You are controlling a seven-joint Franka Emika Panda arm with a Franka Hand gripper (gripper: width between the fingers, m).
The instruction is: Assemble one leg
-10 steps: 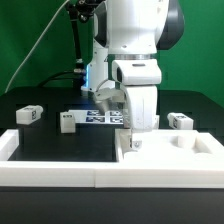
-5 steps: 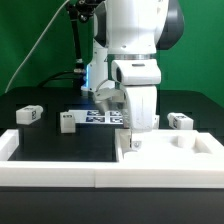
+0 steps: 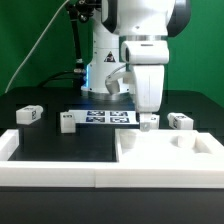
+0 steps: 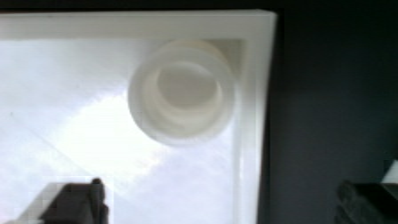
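Four legs (image 3: 180,120) lie loose on tabletop (image 3: 60,146) beyond panel (image 3: 170,158), none gripped yet | fingers (image 3: 148,121) spread wide, empty, hanging over panel's far edge, beside round socket (image 4: 183,90) | probably sighting the socket where one leg must go

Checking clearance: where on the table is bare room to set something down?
Bare table lies in front of the marker board, between a leg and the panel. Crowded: the gripper hangs over the panel's far edge.
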